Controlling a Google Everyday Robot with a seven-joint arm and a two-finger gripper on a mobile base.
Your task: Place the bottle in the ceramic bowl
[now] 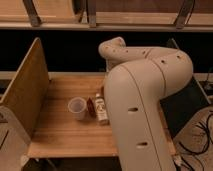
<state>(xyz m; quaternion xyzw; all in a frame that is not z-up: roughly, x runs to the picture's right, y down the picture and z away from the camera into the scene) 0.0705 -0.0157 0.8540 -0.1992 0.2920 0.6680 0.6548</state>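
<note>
The bottle (101,108) is on the wooden table (60,130), with its brownish neck pointing to the back and its cream-white label facing me. It is right against the left edge of my cream arm (135,105). A small dark red object (91,106) touches its left side. A white translucent cup (76,108) stands upright just left of that. The ceramic bowl is hidden or out of view. My gripper is hidden behind the arm's large links, which bend over the table's right half.
A tall wooden side panel (25,85) walls the table's left edge. A dark flat panel (182,107) lies at the right beyond the arm. Cables (200,140) lie on the floor at the right. A shelf rail (100,22) runs along the back.
</note>
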